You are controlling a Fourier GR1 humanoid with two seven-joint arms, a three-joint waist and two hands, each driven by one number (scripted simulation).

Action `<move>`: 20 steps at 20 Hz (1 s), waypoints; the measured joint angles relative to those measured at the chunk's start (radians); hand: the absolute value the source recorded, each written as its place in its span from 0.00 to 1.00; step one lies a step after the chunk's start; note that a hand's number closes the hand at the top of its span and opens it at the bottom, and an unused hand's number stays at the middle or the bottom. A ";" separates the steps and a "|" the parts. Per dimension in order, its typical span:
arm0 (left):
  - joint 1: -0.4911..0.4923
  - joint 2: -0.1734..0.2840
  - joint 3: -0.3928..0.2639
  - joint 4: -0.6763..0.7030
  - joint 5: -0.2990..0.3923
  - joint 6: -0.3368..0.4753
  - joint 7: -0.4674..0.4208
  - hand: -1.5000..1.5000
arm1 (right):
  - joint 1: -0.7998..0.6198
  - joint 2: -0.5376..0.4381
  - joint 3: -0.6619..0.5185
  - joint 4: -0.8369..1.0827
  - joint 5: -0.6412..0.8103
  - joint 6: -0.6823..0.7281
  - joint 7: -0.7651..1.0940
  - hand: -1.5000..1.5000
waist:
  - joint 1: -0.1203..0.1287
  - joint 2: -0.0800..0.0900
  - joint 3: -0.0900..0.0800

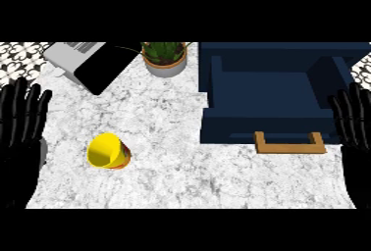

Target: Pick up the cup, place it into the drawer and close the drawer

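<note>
A yellow cup [109, 151] with a red and green band stands upright on the marble counter [188, 166], its mouth facing up. The dark blue drawer [264, 93] is pulled open at the right, with a wooden handle [288, 143] on its front. My left hand [20, 132] rests open at the left edge, fingers up, a hand's width left of the cup. My right hand [355, 127] rests open at the right edge, just right of the drawer. Neither hand holds anything.
A potted plant [165, 58] stands at the back, left of the drawer. A grey and black appliance [91, 61] sits at the back left. Patterned tiles show at the far corners.
</note>
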State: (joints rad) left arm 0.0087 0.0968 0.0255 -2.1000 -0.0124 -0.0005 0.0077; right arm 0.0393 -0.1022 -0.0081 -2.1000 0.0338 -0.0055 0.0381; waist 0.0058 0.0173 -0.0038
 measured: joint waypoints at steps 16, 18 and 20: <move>-0.050 -0.094 -0.238 0.081 -0.170 0.551 0.061 0.00 | -0.076 0.027 0.026 0.045 -0.129 0.073 0.045 0.00 | -0.007 -0.017 0.004; -0.055 -0.094 -0.212 0.105 -0.147 0.543 0.043 0.00 | -0.086 0.025 0.020 0.043 -0.136 0.077 0.056 0.00 | -0.007 -0.017 0.004; -0.073 -0.095 -0.235 0.123 -0.154 0.577 0.046 0.00 | -0.090 0.023 0.016 0.039 -0.140 0.081 0.065 0.00 | -0.007 -0.017 0.004</move>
State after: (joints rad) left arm -0.0639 0.0020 -0.2095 -1.9766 -0.1664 0.5761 0.0535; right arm -0.0512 -0.0792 0.0076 -2.0615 -0.1062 0.0759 0.1026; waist -0.0014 -0.0001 -0.0001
